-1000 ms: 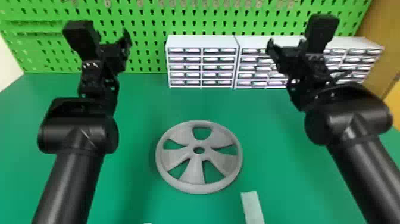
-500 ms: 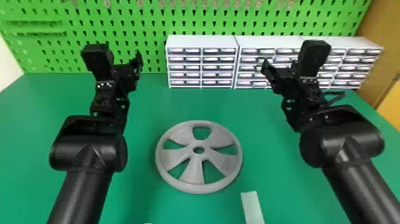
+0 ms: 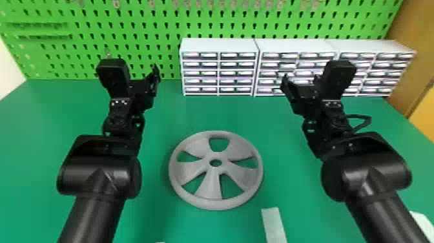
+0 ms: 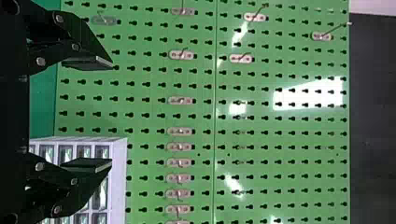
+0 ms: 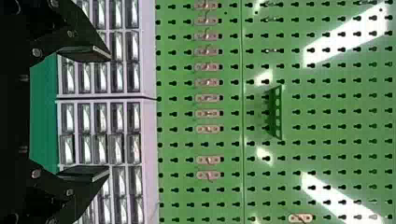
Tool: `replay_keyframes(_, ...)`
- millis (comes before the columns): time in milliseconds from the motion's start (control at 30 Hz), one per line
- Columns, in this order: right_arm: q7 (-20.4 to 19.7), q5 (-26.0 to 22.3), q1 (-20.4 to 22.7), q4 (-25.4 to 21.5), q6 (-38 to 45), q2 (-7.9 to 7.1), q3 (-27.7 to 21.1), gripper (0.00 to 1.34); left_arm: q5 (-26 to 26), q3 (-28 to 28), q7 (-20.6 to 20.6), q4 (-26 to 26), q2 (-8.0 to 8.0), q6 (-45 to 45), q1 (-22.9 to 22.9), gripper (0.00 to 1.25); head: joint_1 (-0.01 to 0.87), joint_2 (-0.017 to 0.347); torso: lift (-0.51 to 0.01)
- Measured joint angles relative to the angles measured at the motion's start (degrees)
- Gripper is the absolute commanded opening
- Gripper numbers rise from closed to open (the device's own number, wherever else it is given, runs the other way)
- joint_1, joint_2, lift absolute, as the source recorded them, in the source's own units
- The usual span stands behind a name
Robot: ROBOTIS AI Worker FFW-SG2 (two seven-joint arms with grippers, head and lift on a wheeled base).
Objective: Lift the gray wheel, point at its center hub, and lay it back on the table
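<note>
L hand (image 3: 142, 78): wide open, nil held
R hand (image 3: 301, 81): wide open, empty
Gray wheel (image 3: 210, 184): flat on table (image 3: 151, 206), 5 spokes
White strip (image 3: 273, 224): nr wheel

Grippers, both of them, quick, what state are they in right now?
Left gripper: open, fingers apart, holding nothing.
Right gripper: open, fingers apart, holding nothing.
</note>
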Motion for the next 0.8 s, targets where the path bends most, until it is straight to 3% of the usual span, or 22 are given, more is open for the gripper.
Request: replay_keyframes(800,0.0,0.8,-1.1,0.3,-0.5,-1.02,1.3,0.93,-2.4,-1.5,0.9,0.0,-0.40,0.1,-0.6,0.74,0.692,0.048,-0.096)
